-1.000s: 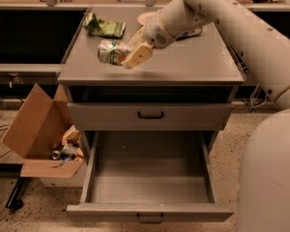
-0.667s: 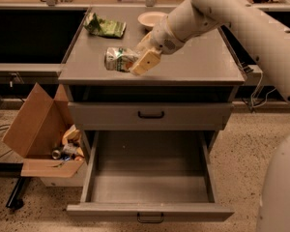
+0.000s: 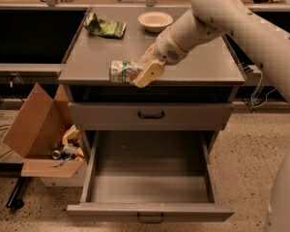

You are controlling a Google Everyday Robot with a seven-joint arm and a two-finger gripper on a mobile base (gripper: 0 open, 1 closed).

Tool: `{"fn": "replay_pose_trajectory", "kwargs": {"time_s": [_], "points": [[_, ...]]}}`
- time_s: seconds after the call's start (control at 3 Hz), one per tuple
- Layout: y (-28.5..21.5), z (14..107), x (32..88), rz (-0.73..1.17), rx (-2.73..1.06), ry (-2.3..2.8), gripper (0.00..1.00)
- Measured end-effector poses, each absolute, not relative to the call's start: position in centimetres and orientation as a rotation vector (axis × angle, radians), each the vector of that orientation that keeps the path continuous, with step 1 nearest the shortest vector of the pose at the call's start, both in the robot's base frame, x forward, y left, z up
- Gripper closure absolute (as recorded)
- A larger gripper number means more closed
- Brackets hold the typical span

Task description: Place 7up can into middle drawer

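The 7up can (image 3: 123, 72), silver-white with green markings, lies sideways in my gripper (image 3: 141, 73), held in the air over the front edge of the grey cabinet top (image 3: 193, 69). The gripper's tan fingers (image 3: 150, 74) are shut on the can's right end. The white arm reaches in from the upper right. The middle drawer (image 3: 150, 185) is pulled wide open below, a broad grey tray with low walls and a black loop handle (image 3: 150, 219) on its front panel. The can is above and slightly left of the drawer's middle.
A green foil snack bag (image 3: 105, 27) and a white bowl (image 3: 155, 20) sit at the back of the cabinet top. The shut upper drawer front (image 3: 151, 115) lies between top and open drawer. An open cardboard box (image 3: 43, 139) with scraps stands at the left on the floor.
My gripper has carried the can forward, from over the middle of the cabinet top to its front edge, and a little lower. The drawer has stayed open.
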State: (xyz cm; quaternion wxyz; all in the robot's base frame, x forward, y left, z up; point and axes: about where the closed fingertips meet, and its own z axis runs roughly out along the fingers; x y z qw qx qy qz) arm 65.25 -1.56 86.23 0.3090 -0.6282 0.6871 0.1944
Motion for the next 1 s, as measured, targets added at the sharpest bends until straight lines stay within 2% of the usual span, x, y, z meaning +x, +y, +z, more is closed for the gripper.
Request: {"fn": "replay_pose_trajectory", "kwargs": {"time_s": [0.33, 1.0], "points": [[-4.9, 82.5, 63.7, 0.476, -1.675, 1.866, 1.0], [-6.5, 81.5, 63.0, 0.466, -1.68, 1.899, 1.0]]}}
